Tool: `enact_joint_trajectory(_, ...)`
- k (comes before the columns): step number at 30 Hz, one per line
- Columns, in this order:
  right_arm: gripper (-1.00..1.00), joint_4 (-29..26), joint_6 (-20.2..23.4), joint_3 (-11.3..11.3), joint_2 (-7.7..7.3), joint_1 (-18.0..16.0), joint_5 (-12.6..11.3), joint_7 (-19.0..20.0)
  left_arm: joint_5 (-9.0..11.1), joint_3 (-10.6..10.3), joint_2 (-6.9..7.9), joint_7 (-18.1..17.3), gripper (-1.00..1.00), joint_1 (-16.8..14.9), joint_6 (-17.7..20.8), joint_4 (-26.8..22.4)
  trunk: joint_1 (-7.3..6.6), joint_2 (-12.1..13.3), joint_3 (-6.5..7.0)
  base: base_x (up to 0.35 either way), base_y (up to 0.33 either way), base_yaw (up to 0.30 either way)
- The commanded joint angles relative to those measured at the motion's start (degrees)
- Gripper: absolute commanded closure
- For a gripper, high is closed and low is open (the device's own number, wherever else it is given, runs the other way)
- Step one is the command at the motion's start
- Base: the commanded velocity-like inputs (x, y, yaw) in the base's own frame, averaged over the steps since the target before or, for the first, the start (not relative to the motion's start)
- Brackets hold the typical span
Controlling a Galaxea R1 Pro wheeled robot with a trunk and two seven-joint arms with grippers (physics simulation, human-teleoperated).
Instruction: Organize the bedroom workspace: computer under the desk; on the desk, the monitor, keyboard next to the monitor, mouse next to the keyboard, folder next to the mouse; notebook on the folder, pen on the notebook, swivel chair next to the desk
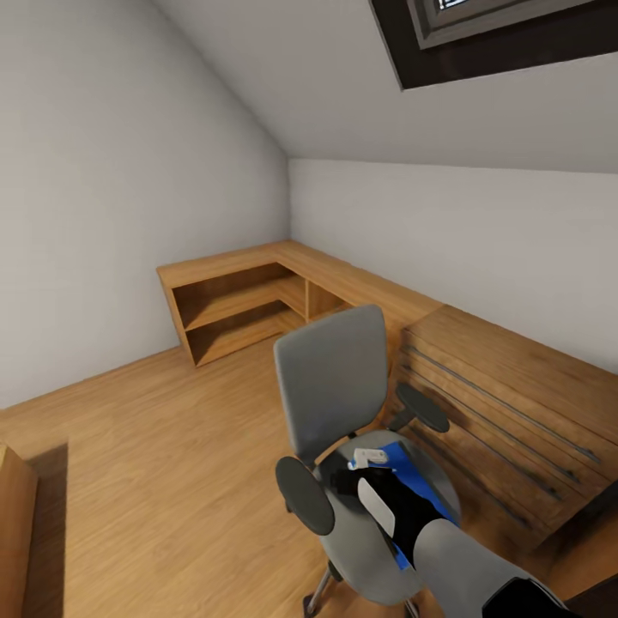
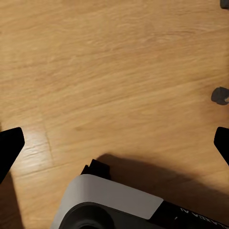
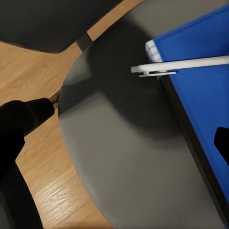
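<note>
Low in the frame, the right end effector (image 1: 371, 468) hovers spread, seemingly empty, over the bright blue flat folder (image 1: 421, 485) on the grey upholstered swivel chair (image 1: 330, 390), so fetching it is in hand; next, pinch its edge.

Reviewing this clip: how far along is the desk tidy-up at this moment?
Early. Nothing looks finished: the folder is on the swivel chair seat, with the pen lying over its edge. In hand: the right gripper hangs open over the seat beside the folder, holding nothing. The left gripper is open above bare floor. Left: everything, starting with moving the folder to the desk.
</note>
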Motion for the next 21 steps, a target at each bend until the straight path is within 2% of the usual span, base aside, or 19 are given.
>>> enact_joint_trajectory(1, -1.00, -0.10, 0.18, 0.39, -0.11, -0.05, -0.61, -0.52, 0.20, 0.10, 0.00, -0.13, -1.00, -0.04, -0.17, 0.06, 0.00, -0.04, -0.06, 0.001, 0.025, 0.000)
enact_joint_trajectory(9, -1.00, -0.12, 0.18, -0.51, -0.68, -0.05, -0.61, -0.52, 0.19, 0.10, 0.00, -0.13, -1.00, -0.04, -0.17, 0.06, 0.00, -0.04, -0.06, 0.018, 0.009, 0.000)
enact_joint_trajectory(21, -1.00, -0.13, 0.18, -0.65, -1.35, -0.05, -0.61, -0.52, 0.18, 0.11, 0.00, -0.13, -1.00, -0.04, -0.17, 0.06, 0.00, -0.04, -0.06, 0.185, 0.001, 0.000)
